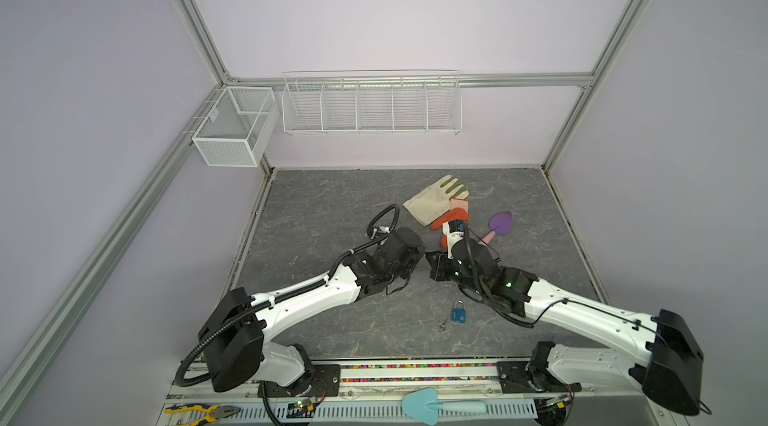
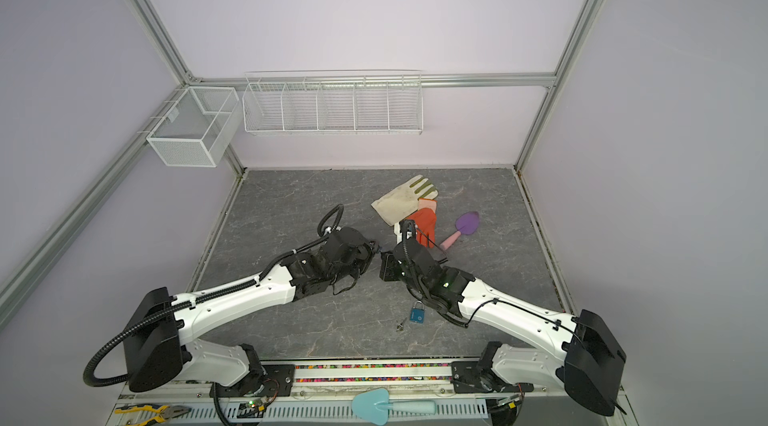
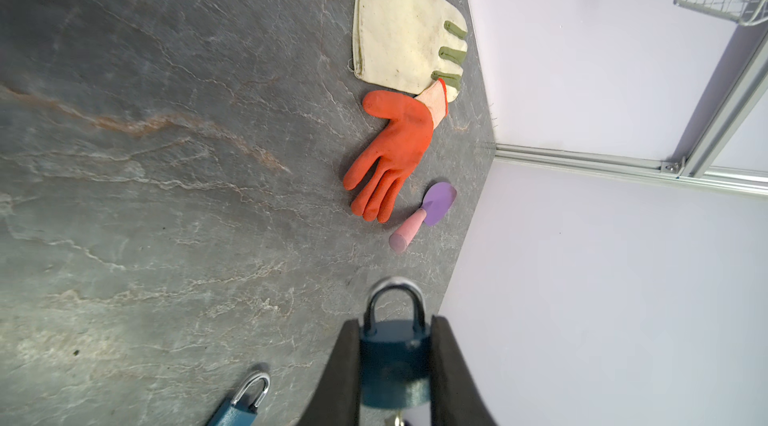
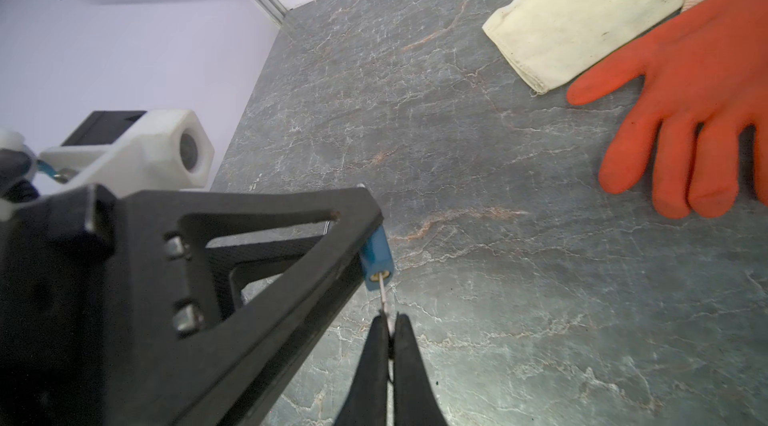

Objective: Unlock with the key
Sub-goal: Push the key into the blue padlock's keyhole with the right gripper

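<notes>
My left gripper (image 3: 395,324) is clamped on the body of the blue padlock (image 3: 392,366), held up mid-table; right gripper (image 4: 390,322) pinches the key (image 4: 385,297), blade poked into its underside. Thin stiff metal, probably slips when twisted, so I'd grip the flat head

a robotics lab cell: aluminium frame (image 1: 523,80), plain lilac walls (image 1: 395,8), bench-mounted robot arms (image 1: 307,299).
</notes>
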Available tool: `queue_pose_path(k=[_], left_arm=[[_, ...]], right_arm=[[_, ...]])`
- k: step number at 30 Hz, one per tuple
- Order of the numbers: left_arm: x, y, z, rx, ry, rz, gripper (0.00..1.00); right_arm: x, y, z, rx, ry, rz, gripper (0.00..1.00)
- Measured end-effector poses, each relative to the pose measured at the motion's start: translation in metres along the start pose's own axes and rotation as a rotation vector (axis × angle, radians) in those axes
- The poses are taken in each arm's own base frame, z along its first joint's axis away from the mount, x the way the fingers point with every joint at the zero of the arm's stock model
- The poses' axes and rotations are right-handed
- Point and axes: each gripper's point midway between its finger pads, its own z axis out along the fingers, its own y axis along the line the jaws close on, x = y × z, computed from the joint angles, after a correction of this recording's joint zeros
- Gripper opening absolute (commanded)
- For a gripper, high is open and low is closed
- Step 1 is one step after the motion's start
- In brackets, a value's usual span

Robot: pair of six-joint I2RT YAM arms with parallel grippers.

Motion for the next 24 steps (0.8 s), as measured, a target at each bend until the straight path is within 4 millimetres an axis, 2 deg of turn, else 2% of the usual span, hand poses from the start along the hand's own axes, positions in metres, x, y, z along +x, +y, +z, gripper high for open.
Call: queue_pose_path(k=[6, 14, 24], left_arm=[[-0.009, -0.002, -0.012, 0.026, -0.026, -0.032, 0.0], [-0.011, 0.0, -0.019, 0.045, -0.024, -0.074, 0.0], [-0.003, -0.016, -0.027, 0.107, 0.031, -0.133, 0.0]], right_arm=[[-0.003, 0.013, 0.0, -0.083, -0.035, -0.025, 0.06], [-0.002, 0.021, -0.003, -0.115, -0.052, -0.071, 0.06], [-0.014, 0.026, -0.024, -0.07, -0.174, -0.168, 0.06]])
